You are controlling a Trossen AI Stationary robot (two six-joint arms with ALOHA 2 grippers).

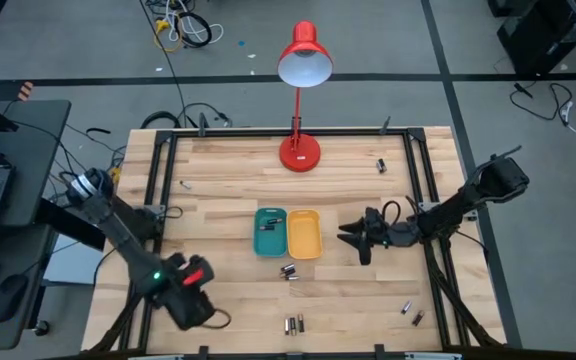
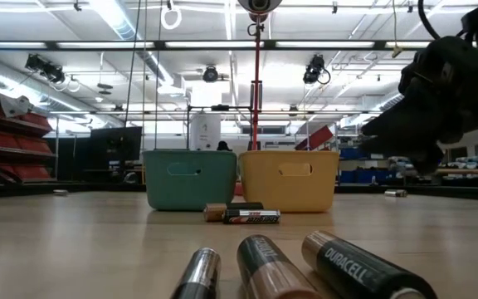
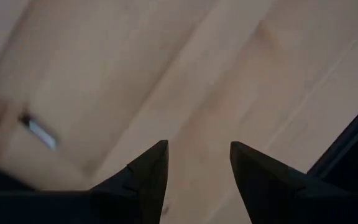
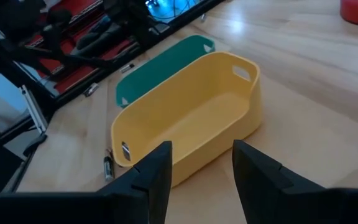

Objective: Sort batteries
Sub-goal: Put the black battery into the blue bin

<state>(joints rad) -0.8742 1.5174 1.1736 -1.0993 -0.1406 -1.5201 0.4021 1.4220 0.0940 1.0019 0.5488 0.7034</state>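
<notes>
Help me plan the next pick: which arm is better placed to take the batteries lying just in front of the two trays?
Probably right. The right gripper hangs open beside the yellow tray, close to those batteries. The left gripper sits farther off, near the table's front-left corner.

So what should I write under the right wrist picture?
Open right claw hovering beside the empty yellow tray, teal tray behind it.

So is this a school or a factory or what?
Probably a robot lab or workshop. Long ceiling strip lights run over red storage racks, loose cables lie on the grey floor, and a wooden butcher-block table holds small cylindrical batteries.
</notes>
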